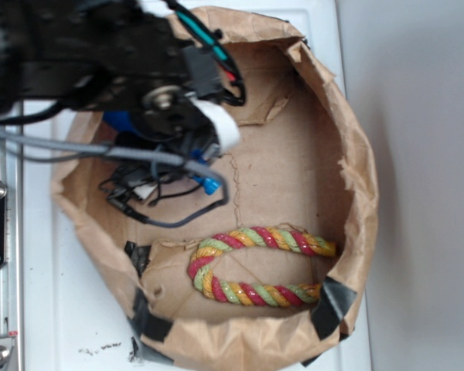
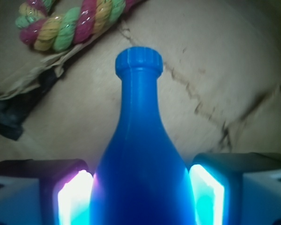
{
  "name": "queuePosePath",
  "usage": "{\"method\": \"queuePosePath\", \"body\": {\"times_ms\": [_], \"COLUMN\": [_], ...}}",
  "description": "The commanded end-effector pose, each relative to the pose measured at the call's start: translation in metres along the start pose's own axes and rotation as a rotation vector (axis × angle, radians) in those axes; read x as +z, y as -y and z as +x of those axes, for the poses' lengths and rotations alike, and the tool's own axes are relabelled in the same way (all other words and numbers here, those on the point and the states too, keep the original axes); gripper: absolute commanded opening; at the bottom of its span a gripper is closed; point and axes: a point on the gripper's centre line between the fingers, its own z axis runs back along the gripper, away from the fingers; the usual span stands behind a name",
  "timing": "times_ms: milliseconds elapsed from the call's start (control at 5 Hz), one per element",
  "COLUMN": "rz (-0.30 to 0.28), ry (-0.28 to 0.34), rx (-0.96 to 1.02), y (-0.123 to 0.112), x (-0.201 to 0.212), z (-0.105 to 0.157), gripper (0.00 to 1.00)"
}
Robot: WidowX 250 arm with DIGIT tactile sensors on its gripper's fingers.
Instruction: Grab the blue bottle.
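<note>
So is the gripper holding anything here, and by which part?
The blue bottle sits between the jaws at its thick lower body, neck pointing away; whether they actually clamp it cannot be told.

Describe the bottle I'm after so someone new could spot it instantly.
Look inside the brown paper bag, under the gripper. The blue bottle lies between its fingers, neck pointing away. It is smooth and solid blue, unlike the twisted red-yellow-green rope nearby.

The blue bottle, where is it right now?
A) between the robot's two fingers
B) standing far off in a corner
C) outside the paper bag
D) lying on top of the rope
A: in the wrist view the blue bottle fills the space between the two fingers.
</note>
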Motion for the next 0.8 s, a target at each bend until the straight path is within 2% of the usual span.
{"method": "queuePosePath", "body": {"times_ms": [0,200,400,600], "rz": [0.117,0.087,0.093,0.081], "ry": [0.057,-0.002,-0.066,-0.076], "rx": [0.298,0.346,0.394,0.429], "y": [-0.009,-0.012,-0.015,-0.017], "x": [0.098,0.106,0.121,0.143], "z": [0.084,0.1,0.116,0.124], "gripper": [0.0,0.0,0.0,0.0]}}
